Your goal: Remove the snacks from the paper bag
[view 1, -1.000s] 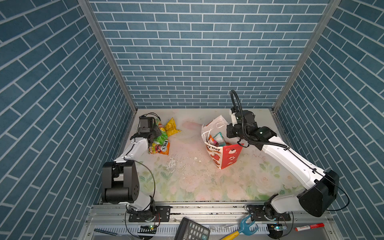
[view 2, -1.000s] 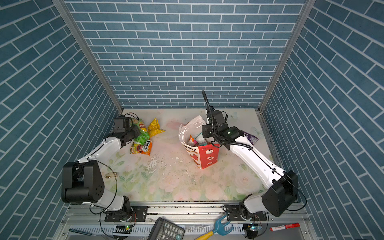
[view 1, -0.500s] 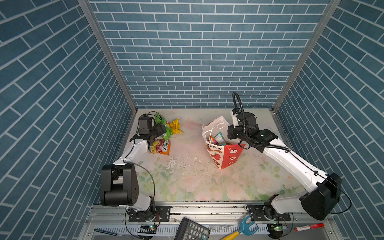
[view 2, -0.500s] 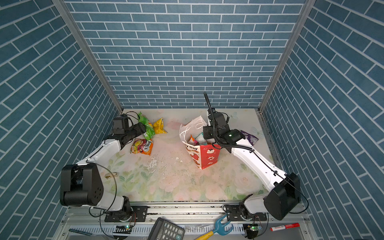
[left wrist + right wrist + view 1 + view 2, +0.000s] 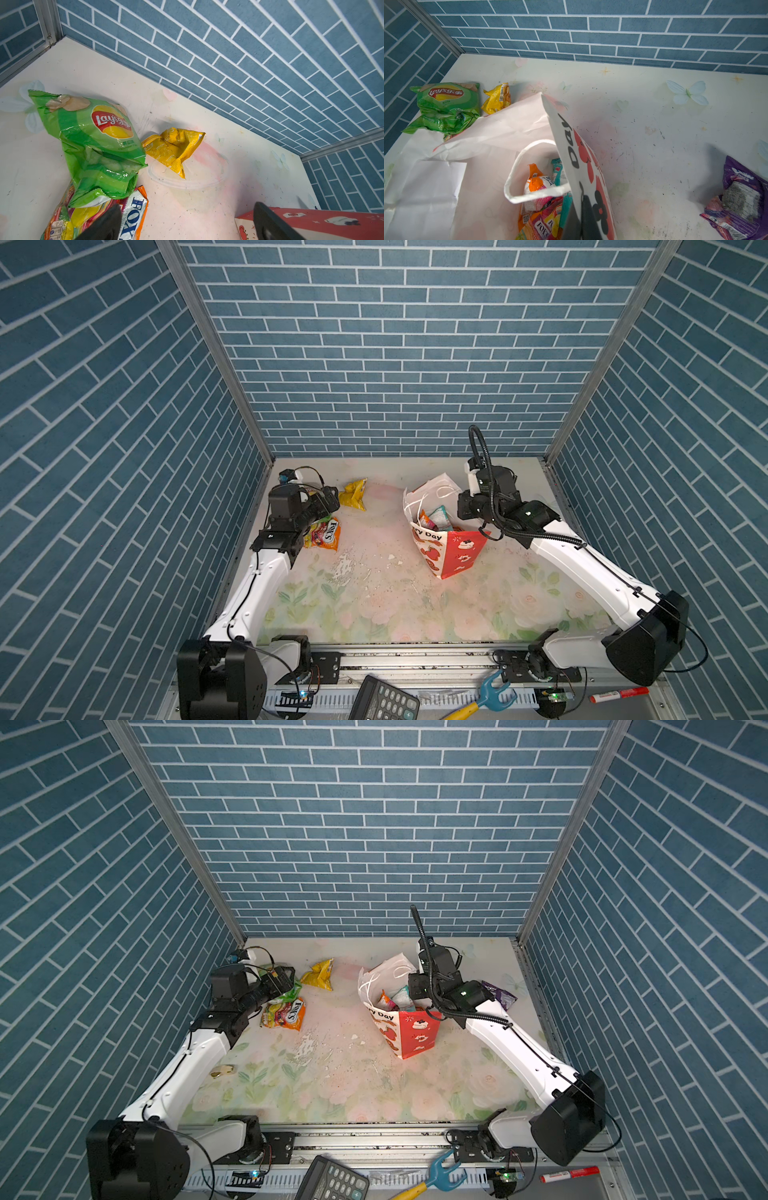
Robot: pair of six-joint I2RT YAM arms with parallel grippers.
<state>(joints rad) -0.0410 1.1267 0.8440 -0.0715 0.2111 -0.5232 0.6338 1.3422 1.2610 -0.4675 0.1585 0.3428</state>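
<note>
While the paper bag (image 5: 451,549) stands upright right of the desk's (image 5: 374,605) middle in both top views, its mouth gapes upward, with a small orange packet (image 5: 424,519) and a teal packet (image 5: 440,516) showing inside. The right gripper (image 5: 462,509) is pinched shut on the bag's rim at its right side. Near the far left corner the left gripper (image 5: 328,504) hangs spread wide and empty, covering most of a green chip packet (image 5: 288,994). An orange candy packet (image 5: 326,534) lies just in front of it and a yellow packet (image 5: 353,495) just beside. In a top view a purple packet (image 5: 500,994) peeks out behind the right arm (image 5: 519,1048), on the desk beyond the bag. A calculator (image 5: 384,699), a blue and yellow tool (image 5: 492,693) and a red marker (image 5: 619,695) lie by the front rail (image 5: 415,655), off the desk.

The left wrist view shows the two fingers (image 5: 104,224) far apart with bare desk between them. The green chip packet (image 5: 99,149) lies partly on the orange candy packet (image 5: 131,214), just beside the yellow packet (image 5: 174,149). The bag's red side (image 5: 332,222) sits behind one finger.

The right wrist view looks into the bag (image 5: 436,187). A white cord handle (image 5: 517,166) loops across the mouth over the small orange packet (image 5: 537,180) and the teal packet (image 5: 557,170), and the printed wall rising from the gripper screens part of them. The purple packet (image 5: 741,199) lies outside on the desk.
</note>
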